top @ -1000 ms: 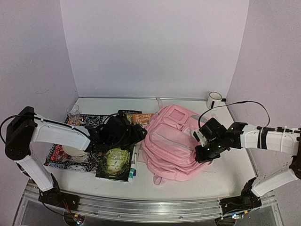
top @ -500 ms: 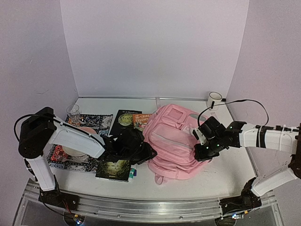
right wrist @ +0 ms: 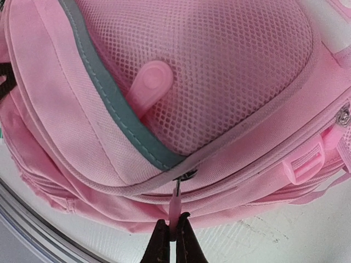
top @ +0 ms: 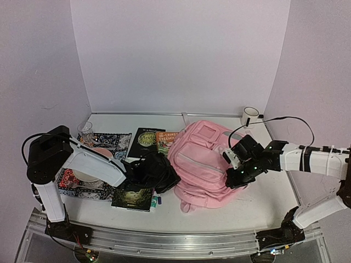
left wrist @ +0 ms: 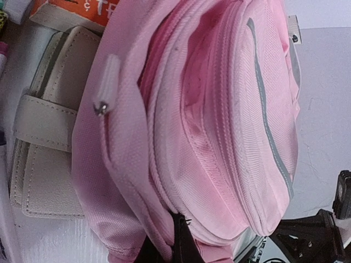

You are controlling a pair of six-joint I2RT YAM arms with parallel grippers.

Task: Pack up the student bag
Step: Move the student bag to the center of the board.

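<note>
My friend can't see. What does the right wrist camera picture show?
The right gripper pinches a pink zipper pull on the student bag, which fills nearly the whole view. Above it are a mesh pocket and a grey stripe; white table shows below.

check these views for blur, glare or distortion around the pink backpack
Top external: soft even light, faint lilac cast; the left gripper reads as a dark blob against the large soft pink fabric backpack. Left wrist: fabric close and slightly soft, white table bright at right. Right wrist: mesh sharp, table edge bowed by the wide lens.
</note>
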